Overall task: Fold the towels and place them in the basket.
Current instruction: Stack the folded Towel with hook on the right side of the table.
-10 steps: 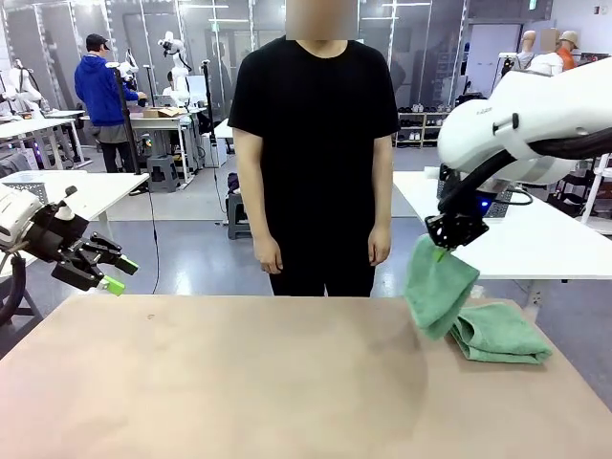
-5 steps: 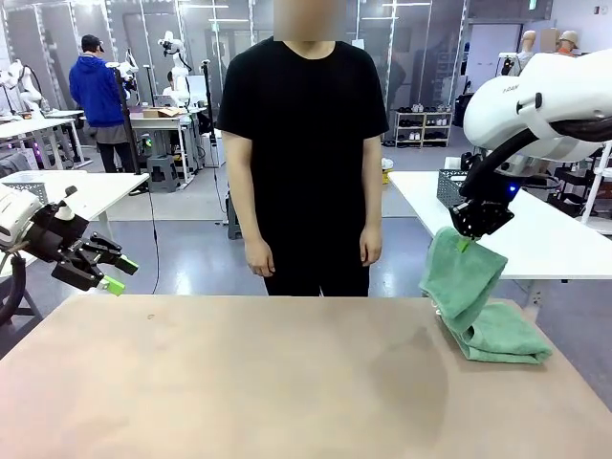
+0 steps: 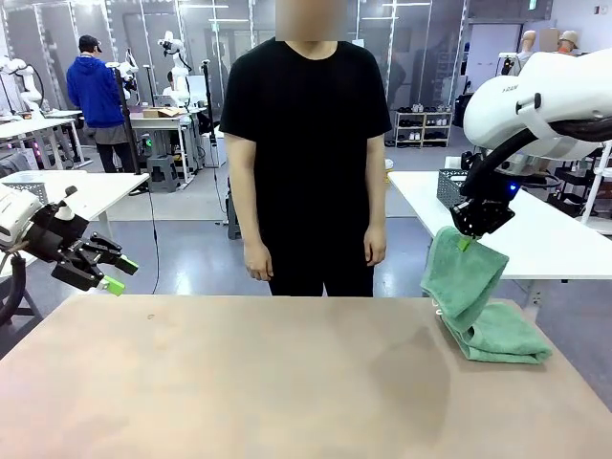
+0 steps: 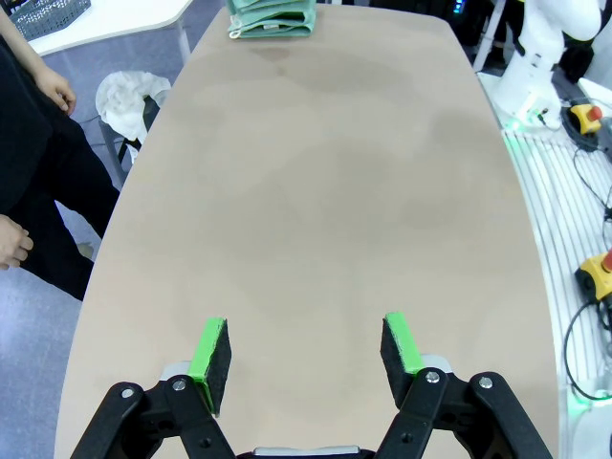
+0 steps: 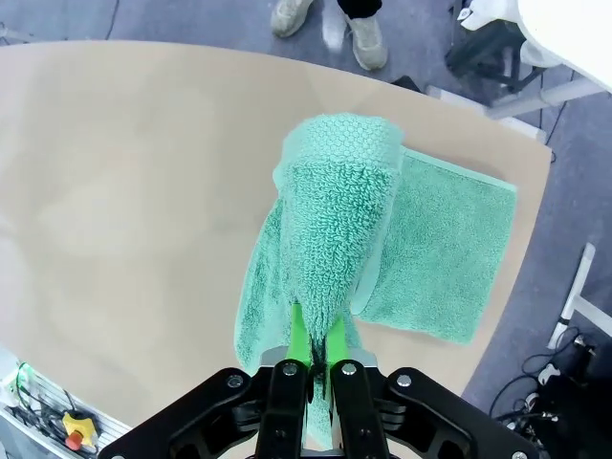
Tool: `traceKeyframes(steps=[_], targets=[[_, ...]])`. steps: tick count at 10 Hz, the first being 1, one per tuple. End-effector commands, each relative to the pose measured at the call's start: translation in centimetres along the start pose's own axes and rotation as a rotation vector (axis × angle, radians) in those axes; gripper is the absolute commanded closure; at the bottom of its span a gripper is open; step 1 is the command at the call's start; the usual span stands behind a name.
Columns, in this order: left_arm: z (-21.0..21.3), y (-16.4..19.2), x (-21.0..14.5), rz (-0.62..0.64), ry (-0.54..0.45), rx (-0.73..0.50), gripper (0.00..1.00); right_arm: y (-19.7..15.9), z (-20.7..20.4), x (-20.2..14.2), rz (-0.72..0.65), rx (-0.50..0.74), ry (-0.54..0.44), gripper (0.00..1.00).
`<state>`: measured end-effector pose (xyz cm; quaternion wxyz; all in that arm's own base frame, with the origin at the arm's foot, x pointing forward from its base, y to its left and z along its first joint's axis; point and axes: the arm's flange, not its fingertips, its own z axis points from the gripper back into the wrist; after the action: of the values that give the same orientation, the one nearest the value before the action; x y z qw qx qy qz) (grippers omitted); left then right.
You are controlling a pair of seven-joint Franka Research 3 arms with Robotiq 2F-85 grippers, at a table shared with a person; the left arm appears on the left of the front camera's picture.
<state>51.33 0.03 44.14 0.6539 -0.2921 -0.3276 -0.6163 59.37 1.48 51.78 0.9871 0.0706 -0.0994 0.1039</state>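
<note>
My right gripper [image 3: 466, 241] is shut on the top of a mint-green towel [image 3: 463, 279], which hangs limp above the table's far right corner. The towel's lower end touches a second, folded towel [image 3: 504, 335] lying flat on the table. In the right wrist view the pinched towel [image 5: 330, 220] drapes from my gripper [image 5: 314, 361] over the folded one [image 5: 445, 258]. My left gripper [image 3: 110, 273] hovers open off the table's left edge; its green pads [image 4: 212, 356] hold nothing. The dark grey basket [image 3: 448, 187] stands on the white side table behind the right arm.
A person in black [image 3: 306, 143] stands at the far edge with both hands down. The tan table [image 3: 268, 382] stretches bare across the middle and left. The white side table [image 3: 535, 239] lies at the right. The left wrist view shows the towels [image 4: 273, 19] far off.
My right gripper has carried the hanging towel to the right and slightly up, so it now hangs over the folded towel. The left arm has stayed still.
</note>
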Motion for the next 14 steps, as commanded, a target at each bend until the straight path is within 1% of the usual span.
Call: traceKeyframes(steps=[1, 3, 6, 8, 11, 13, 14], targets=[[0.1, -0.1, 0.0, -0.003, 0.003, -0.001, 0.2, 0.1, 0.0, -0.2, -0.004, 0.008, -0.001, 0.93], [0.1, -0.1, 0.0, -0.003, 0.003, -0.001, 0.2, -0.4, -0.4, 0.1, -0.002, 0.013, -0.002, 0.93], [0.1, -0.1, 0.0, -0.003, 0.003, -0.001, 0.2, -2.6, -1.0, 0.4, 0.005, 0.093, 0.015, 0.93], [0.1, -0.1, 0.0, -0.003, 0.003, -0.001, 0.2, -3.5, -1.6, 0.9, -0.018, 0.113, 0.021, 0.93], [0.1, -0.1, 0.0, -0.003, 0.003, -0.001, 0.2, -5.2, -1.5, 1.0, -0.037, 0.111, 0.029, 0.93], [0.1, -0.1, 0.0, -0.003, 0.003, -0.001, 0.2, -7.0, -1.9, 0.9, -0.059, 0.099, 0.02, 0.93], [0.1, -0.1, 0.0, -0.003, 0.003, -0.001, 0.2, -8.2, -2.7, 0.8, -0.083, 0.123, 0.028, 0.93]])
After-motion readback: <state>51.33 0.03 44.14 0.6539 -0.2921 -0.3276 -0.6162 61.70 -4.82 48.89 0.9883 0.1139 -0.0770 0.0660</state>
